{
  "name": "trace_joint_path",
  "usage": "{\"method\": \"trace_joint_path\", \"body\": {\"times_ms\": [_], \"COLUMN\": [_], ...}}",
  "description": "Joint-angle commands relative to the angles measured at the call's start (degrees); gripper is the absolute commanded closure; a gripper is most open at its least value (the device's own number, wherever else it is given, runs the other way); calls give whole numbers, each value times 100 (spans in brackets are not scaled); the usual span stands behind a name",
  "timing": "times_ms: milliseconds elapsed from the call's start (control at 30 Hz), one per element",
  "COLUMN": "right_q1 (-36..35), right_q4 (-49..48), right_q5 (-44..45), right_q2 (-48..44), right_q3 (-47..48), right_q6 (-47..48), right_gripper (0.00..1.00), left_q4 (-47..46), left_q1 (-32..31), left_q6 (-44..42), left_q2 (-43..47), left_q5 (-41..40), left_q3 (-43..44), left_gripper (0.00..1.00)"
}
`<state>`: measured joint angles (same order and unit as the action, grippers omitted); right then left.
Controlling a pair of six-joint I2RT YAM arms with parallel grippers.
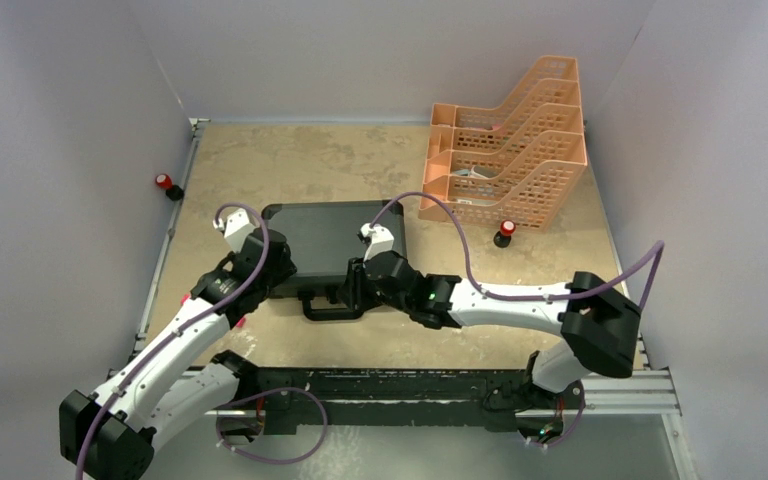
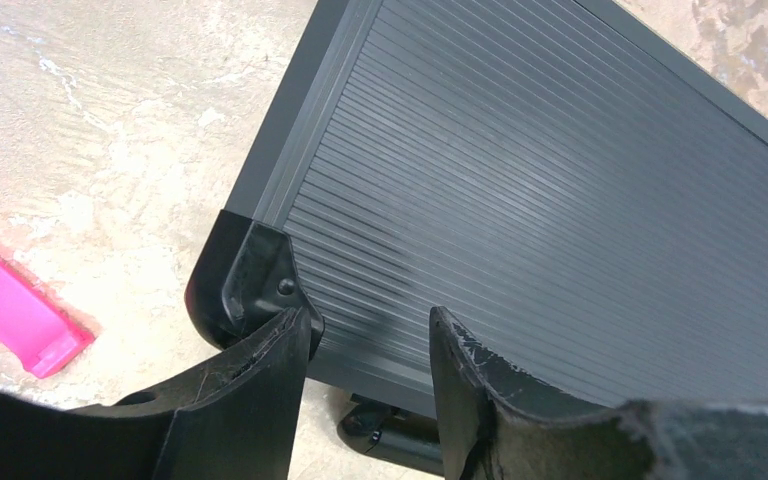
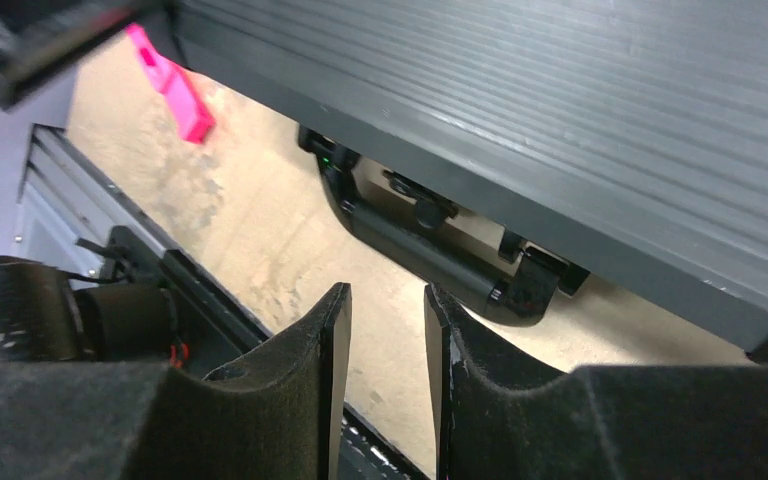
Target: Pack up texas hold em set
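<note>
The black briefcase (image 1: 332, 238) lies shut and flat on the table, ribbed lid up, with its handle (image 1: 330, 309) toward me. No chips, card decks or dealer buttons are in view. My left gripper (image 1: 282, 268) is open and empty over the case's front-left metal corner (image 2: 250, 272); the lid (image 2: 560, 170) fills the left wrist view behind my fingers (image 2: 370, 325). My right gripper (image 1: 356, 287) is open a little and empty, just right of the handle (image 3: 430, 248), below the case's front edge (image 3: 560, 190); it also shows in the right wrist view (image 3: 387, 295).
A peach lattice tray rack (image 1: 505, 150) stands at the back right. A flat pink marker (image 2: 10, 315) lies on the table left of the case. Small red-topped objects sit at the left edge (image 1: 164, 183) and by the rack (image 1: 506, 230). A metal rail (image 1: 620, 385) runs along the near edge.
</note>
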<state>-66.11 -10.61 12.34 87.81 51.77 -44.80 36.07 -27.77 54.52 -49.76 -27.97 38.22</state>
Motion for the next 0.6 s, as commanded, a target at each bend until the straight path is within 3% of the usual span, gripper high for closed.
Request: {"method": "trace_joint_path", "body": {"times_ms": [0,233,433,567], "right_q1": [-110,-393,-491,-491], "right_q4": [31,-170,-21,54], "right_q5": [113,510,1453,1604], "right_q2": [304,915,1249,1490], "right_q3": [159,520,631,726], "right_q6": [-584,-619,-962,-1018], "right_gripper": [65,69,74,75], "left_q4": [-333,-82,10,102], "left_q1": [28,15,-63,-231], "left_q6": [107,330,418,472], "left_q2": [-172,-420,-428,-453], "left_q5": [-330,-533,-772,-959], "left_q3": [-105,-297,-306,-271], "left_gripper": [57,77,85,87]}}
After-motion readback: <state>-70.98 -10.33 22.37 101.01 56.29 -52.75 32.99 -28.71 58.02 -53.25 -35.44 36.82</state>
